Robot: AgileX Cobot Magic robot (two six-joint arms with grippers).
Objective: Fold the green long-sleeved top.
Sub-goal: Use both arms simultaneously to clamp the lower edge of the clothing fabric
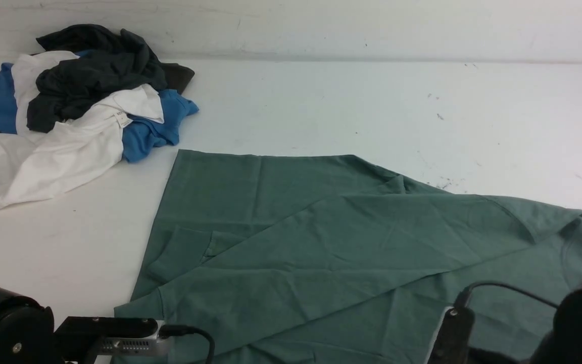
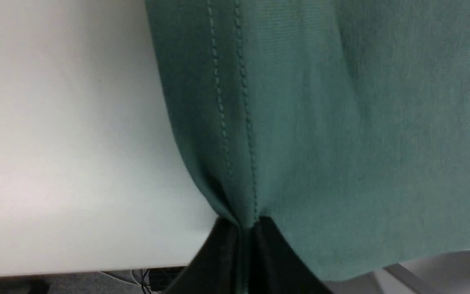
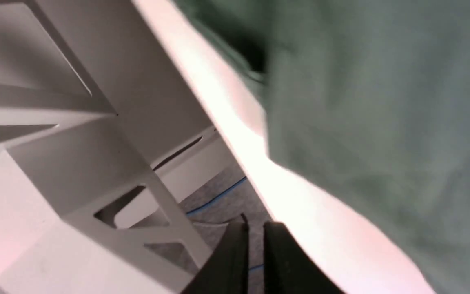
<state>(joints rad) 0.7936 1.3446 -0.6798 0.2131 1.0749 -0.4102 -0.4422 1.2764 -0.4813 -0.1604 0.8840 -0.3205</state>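
In wrist views alone: left gripper (image 2: 246, 228) clamped on hem of green long-sleeved top (image 2: 341, 143) at near edge of table (image 2: 76, 143); right gripper (image 3: 255, 234) slightly apart, empty.

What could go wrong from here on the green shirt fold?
1. The left claw is shut on only the stitched hem of the sage-green cotton long-sleeved top; that thin pinch may slip when lifted.
2. The right claw is slightly parted and empty beside the white table's edge; lifting now would likely skew the fold.
3. The loose pile of white, blue and dark grey garments lies near the top's far corner; a wide sweep might snag it.
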